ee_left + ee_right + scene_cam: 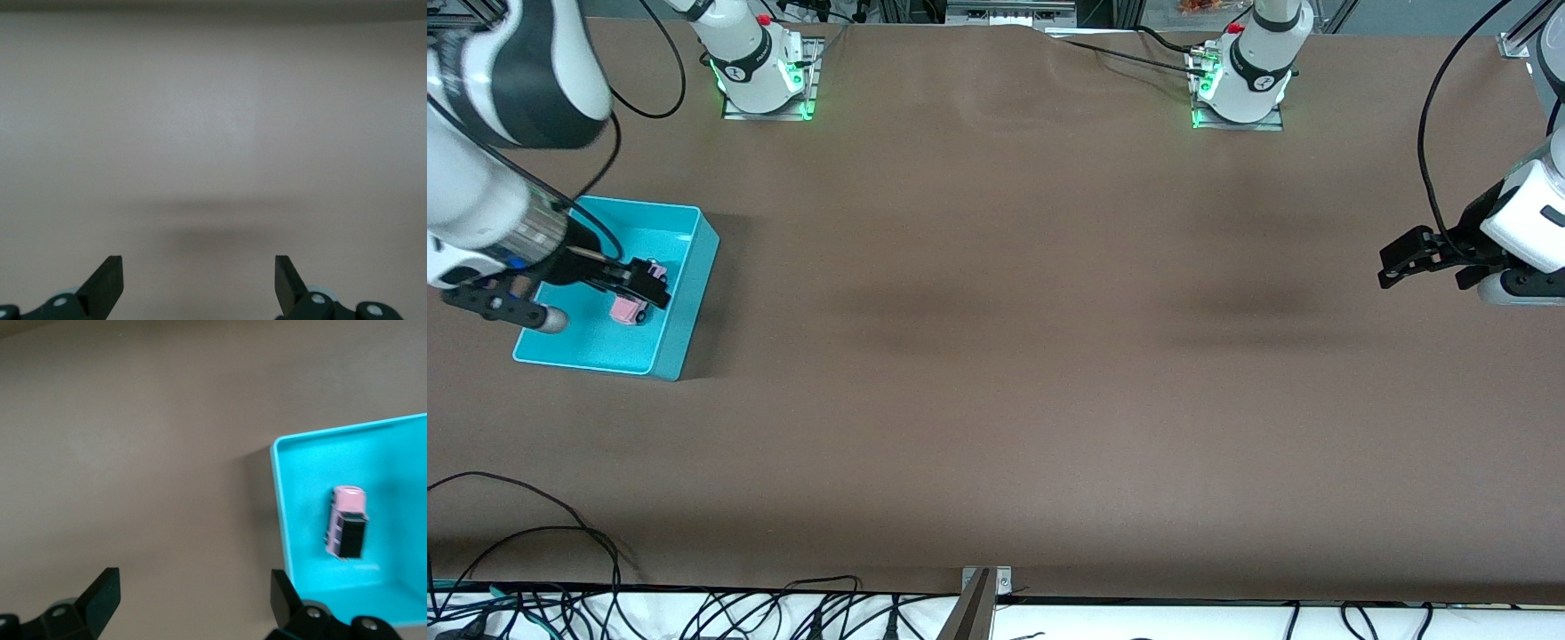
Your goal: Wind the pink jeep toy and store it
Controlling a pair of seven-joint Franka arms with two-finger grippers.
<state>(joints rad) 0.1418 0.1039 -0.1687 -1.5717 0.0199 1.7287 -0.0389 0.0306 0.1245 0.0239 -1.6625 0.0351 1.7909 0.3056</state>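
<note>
The pink jeep toy [630, 310] [347, 523], light pink with a black roof, lies alone on the floor of the turquoise bin [679, 313] [281, 513] at the right arm's end of the table. My right gripper [649, 283] [193, 593] hangs over the bin high above the jeep and off to one side of it. It is open and nothing sits between its fingers. In the front view one finger covers part of the jeep. My left gripper [1392, 265] [199, 280] waits open and empty over bare table at the left arm's end.
The brown table cloth [996, 356] stretches between the two arms. Both arm bases [765, 80] [1240, 89] stand along the edge farthest from the front camera. Loose cables [560, 551] lie along the nearest edge.
</note>
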